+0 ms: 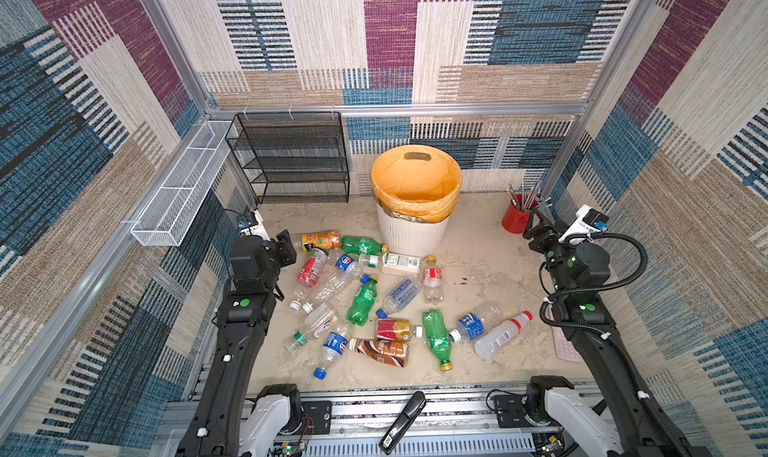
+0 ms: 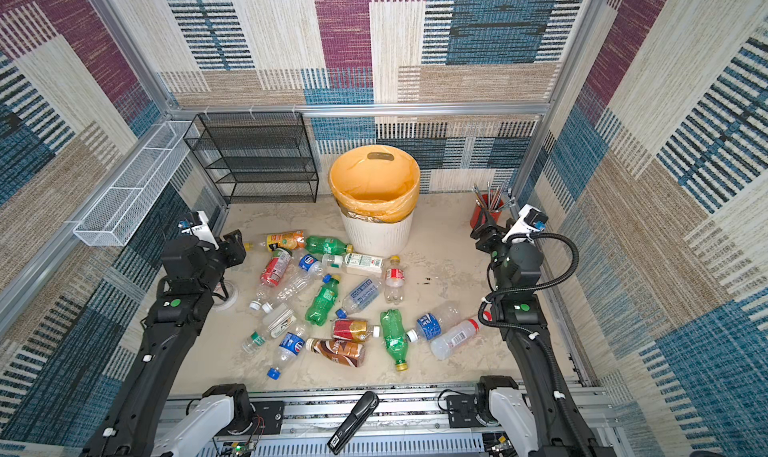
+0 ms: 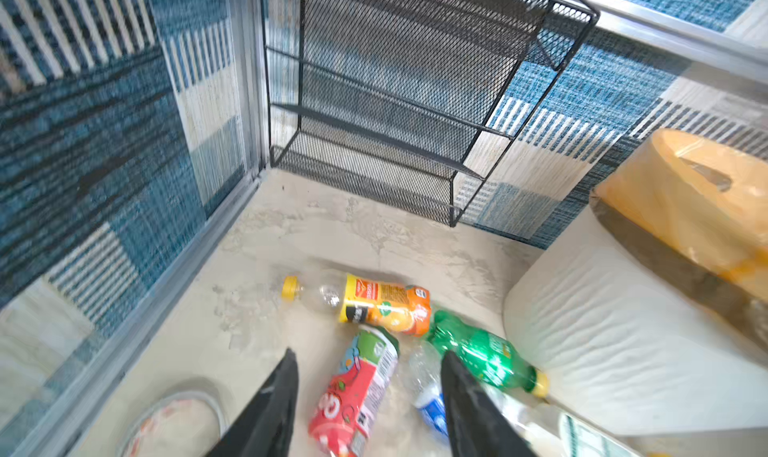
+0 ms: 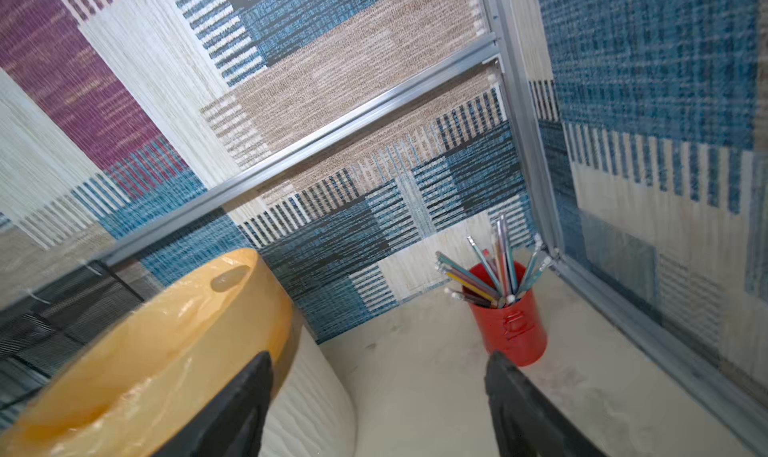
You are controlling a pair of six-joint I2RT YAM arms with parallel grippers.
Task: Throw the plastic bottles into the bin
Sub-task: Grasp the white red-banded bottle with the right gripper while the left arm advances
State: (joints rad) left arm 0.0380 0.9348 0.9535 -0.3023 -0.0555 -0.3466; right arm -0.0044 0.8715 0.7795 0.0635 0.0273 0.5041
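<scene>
My left pincer (image 3: 369,352), spread and empty, sits nearest: red-label bottle (image 3: 353,396) lies lengthwise beneath it; right pincer (image 4: 378,355) spread too.

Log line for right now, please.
left hand: open above red-labelled clear plastic bottle | right hand: open, empty, near red cup of pencils | other bottles: lying on beige table

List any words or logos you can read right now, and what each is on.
"NES", the rest unreadable: brown-labelled bottle.
Round red, white and blue logo, its word unreadable: blue-labelled bottle.
Print too blurred or small to read: orange-labelled bottle, red-labelled bottle, every other label.
</scene>
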